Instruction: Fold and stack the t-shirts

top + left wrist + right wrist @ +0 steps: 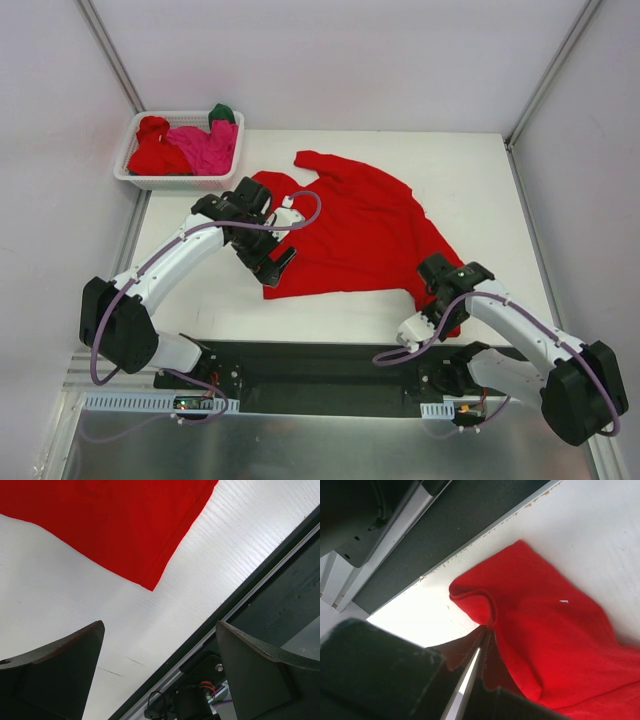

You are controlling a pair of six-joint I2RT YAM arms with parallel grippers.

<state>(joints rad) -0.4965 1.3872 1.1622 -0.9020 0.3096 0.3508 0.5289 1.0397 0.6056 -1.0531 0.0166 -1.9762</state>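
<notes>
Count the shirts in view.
4. One red shirt spread on the table. Three in the basket: a red one at left, a pink one in the middle, a green one in the far right corner. More may be buried underneath.

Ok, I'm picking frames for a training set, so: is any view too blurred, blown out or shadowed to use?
Top external: even light, sharp, faint shadows on the table. Left wrist: left fingers dark and soft-edged, the red shirt flat saturated red. Right wrist: right fingers a dark blur, table near white, shirt fold clear.
</notes>
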